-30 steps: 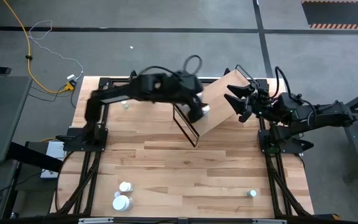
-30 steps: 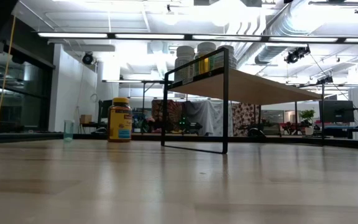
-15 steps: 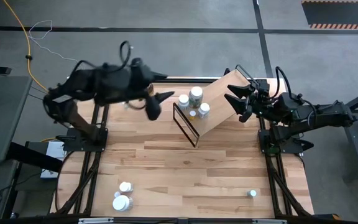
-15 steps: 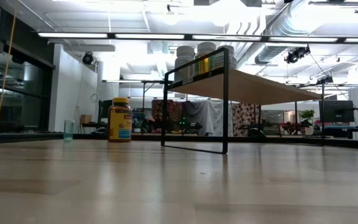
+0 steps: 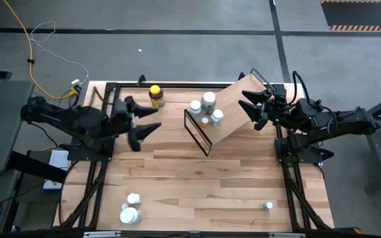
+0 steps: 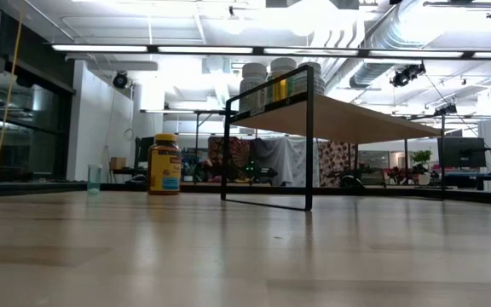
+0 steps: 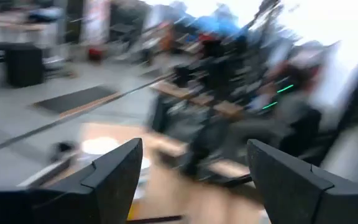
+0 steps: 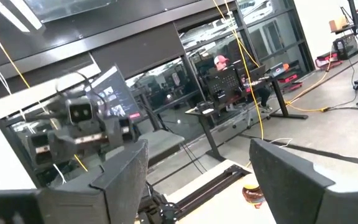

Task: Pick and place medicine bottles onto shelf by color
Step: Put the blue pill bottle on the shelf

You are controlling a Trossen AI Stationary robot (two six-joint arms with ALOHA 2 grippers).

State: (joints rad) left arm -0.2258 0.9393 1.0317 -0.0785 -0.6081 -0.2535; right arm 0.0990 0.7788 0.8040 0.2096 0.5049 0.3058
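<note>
The light-wood shelf (image 5: pixel 233 109) stands on its black wire frame ends at the far middle of the table, set at a slant. Several white medicine bottles (image 5: pixel 208 100) stand on its left end (image 6: pixel 267 81). An amber bottle with a yellow cap (image 5: pixel 155 96) stands on the table left of the shelf (image 6: pixel 164 164). My left gripper (image 5: pixel 149 120) hangs open above the table's left part, nothing between its fingers (image 7: pixel 194 180). My right gripper (image 5: pixel 247 104) is open beside the shelf's right end, holding nothing (image 8: pixel 197 180).
Two white bottles (image 5: pixel 131 207) stand near the table's front left corner. A small one (image 5: pixel 268 206) stands near the front right. The middle of the tabletop (image 5: pixel 204 178) is bare wood. A small clear cup (image 6: pixel 94 177) shows at the far left in the low view.
My left gripper has drawn back from over the shelf's left end toward the table's left edge, turning as it went and staying open. The bottles on the shelf and the amber bottle, which the arm covered before, now show from above.
</note>
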